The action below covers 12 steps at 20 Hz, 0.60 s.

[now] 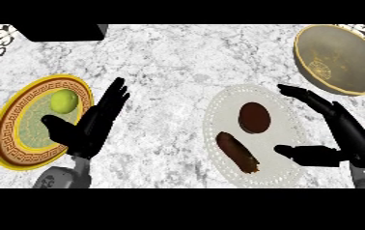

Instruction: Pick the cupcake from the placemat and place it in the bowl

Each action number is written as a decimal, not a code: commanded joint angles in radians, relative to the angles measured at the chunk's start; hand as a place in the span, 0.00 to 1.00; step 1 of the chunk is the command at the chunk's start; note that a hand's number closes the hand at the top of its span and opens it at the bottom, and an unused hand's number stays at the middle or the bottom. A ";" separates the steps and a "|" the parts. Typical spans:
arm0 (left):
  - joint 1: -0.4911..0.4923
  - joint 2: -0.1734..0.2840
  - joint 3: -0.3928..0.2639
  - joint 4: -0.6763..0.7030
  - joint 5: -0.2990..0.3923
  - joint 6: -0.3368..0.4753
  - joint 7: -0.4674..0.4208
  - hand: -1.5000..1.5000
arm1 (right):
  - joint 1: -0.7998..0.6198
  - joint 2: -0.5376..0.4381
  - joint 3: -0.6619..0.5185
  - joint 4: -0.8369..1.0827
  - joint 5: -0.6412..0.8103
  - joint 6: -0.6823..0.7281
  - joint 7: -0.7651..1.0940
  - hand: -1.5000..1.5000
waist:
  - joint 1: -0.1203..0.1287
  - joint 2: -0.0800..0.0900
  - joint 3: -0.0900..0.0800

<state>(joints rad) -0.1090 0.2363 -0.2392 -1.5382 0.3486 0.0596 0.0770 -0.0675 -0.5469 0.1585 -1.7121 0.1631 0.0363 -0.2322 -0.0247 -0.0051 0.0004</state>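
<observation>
The marble bench (178, 60) lay open mid-surface; the cupcake (254, 117) sat on the placemat (285, 168) beside the right hand (342, 137), fingers wide; the bowl (335, 60) occupied the far right corner.

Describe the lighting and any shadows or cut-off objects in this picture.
Head view: even, soft light, no glare on the marble counter; the bowl is darker inside and clipped by the right edge; the gold-rimmed plate is cut at the left; the cupcake reads as a flat dark oval on the white placemat; both black hands show little surface detail.
</observation>
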 commanded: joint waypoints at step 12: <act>-0.016 -0.038 -0.045 -0.074 -0.027 0.023 0.086 0.50 | -0.139 -0.149 0.163 -0.317 0.265 0.321 0.842 0.00 | 0.036 0.002 -0.002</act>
<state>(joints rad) -0.1388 0.2129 -0.2539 -1.5500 0.3401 0.0559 0.1161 -0.1590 -0.7057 0.2792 -1.9992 0.4322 0.2448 0.4197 -0.0010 -0.0039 -0.0034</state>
